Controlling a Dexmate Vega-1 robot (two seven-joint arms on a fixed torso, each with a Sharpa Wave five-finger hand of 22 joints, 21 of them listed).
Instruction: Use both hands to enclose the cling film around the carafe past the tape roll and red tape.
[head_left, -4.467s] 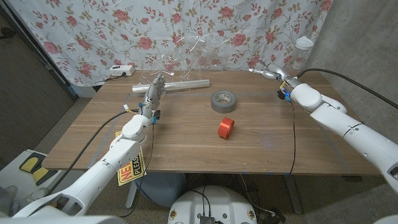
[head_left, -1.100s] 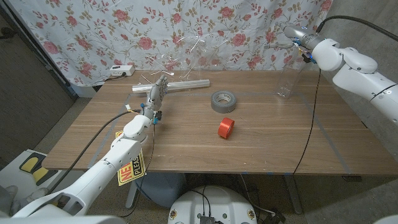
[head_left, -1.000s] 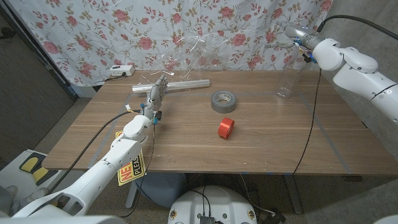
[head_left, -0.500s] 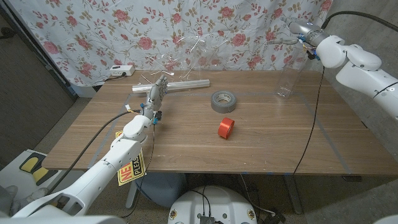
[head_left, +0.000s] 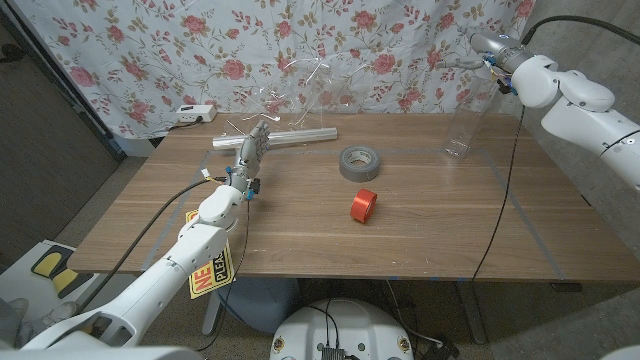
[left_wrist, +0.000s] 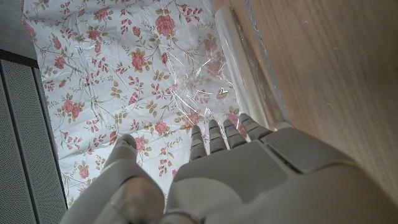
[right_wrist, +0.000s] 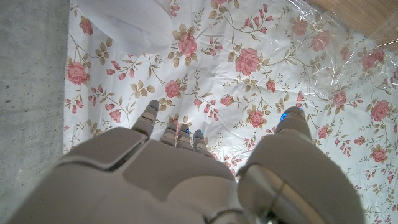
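Cling film hangs just beyond left hand fingers, apart; right hand fingers spread, raised well apart.

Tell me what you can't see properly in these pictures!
- Carafe: clear glass, so in the head view only its base shows clearly; its top fades into the curtain.
- Cling film: see-through; its edges vanish against the flowers.
- Right hand: small and far in the head view; its fingers are hard to make out there.
- Left hand: its own back hides its palm in the left wrist view.
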